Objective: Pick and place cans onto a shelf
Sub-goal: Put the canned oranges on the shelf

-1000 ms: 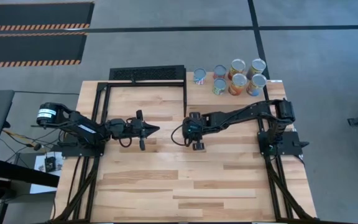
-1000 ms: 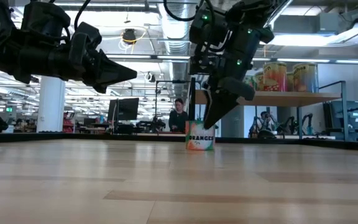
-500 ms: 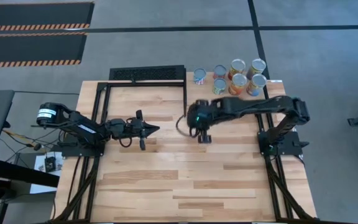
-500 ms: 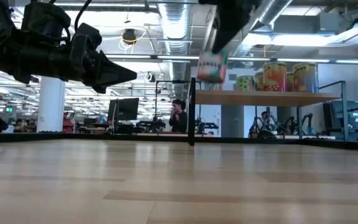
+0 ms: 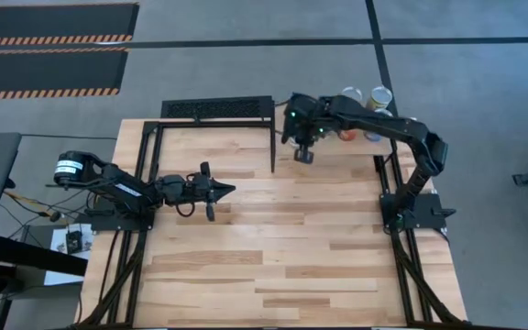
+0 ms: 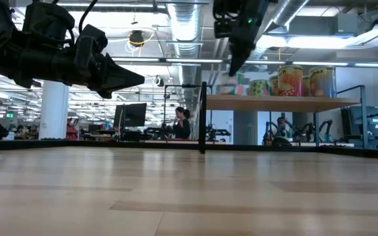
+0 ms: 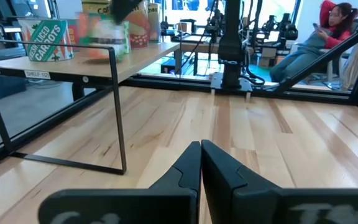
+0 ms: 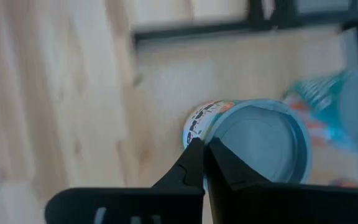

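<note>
My right gripper (image 8: 204, 149) hangs over the shelf (image 6: 294, 102) at the table's far right, pointing steeply down and shut on an orange-labelled can (image 8: 260, 140). The low view shows that can (image 6: 227, 89) blurred at the shelf's left end, level with the board. Whether it rests on the board I cannot tell. Several other cans (image 6: 291, 80) stand upright on the shelf. My left gripper (image 7: 201, 149) is shut and empty, held level above the table's left half (image 5: 230, 191). My right gripper comes from above, slanting down, and its fingertips meet on the rim of the can's top (image 8: 215, 124), at the edge nearest the wrist. The grey lid and part of the label show beyond the fingers. The can hangs below them, slightly tilted.
A black metal frame (image 5: 216, 108) stands at the table's far edge, left of the shelf, and its upright post (image 6: 203, 118) sits beside the shelf's left end. A can labelled carrots (image 7: 45, 38) stands near the shelf's left end. The near wooden table (image 5: 291, 266) is bare. People sit in the room behind.
My right gripper has risen from the middle of the table and swung toward the far edge, up over the shelf's left end. The orange can went with it: it stood on the table, then was lifted clear, and is now at shelf height.
</note>
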Tool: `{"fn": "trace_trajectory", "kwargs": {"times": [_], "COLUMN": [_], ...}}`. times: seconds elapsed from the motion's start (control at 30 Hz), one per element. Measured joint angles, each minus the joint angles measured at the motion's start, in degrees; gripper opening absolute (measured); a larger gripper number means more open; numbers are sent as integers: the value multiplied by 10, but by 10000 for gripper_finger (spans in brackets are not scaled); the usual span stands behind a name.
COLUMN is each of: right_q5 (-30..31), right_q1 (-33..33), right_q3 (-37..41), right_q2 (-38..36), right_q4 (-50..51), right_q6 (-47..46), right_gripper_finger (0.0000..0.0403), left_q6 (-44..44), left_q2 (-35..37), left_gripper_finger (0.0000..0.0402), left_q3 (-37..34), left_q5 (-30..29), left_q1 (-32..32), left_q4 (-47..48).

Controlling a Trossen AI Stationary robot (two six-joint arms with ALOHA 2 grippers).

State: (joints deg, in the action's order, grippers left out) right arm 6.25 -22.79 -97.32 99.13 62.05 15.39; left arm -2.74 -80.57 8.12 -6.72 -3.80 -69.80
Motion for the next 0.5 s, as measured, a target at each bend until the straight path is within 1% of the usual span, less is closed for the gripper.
{"fn": "trace_trajectory", "kwargs": {"times": [0.13, 0.5], "right_q5": [-5, -4], "right_q1": [-26, -40], "right_q3": [1, 1], "right_q2": [6, 6], "right_q4": [-8, -35], "right_q6": [10, 17], "right_gripper_finger": [19, 30], "left_q6": [0, -1], "left_q2": [0, 0], "left_gripper_finger": [0, 0], "left_q3": [0, 0], "left_q5": [-1, -2], "left_q1": [-1, -1], "left_q4": [1, 1]}}
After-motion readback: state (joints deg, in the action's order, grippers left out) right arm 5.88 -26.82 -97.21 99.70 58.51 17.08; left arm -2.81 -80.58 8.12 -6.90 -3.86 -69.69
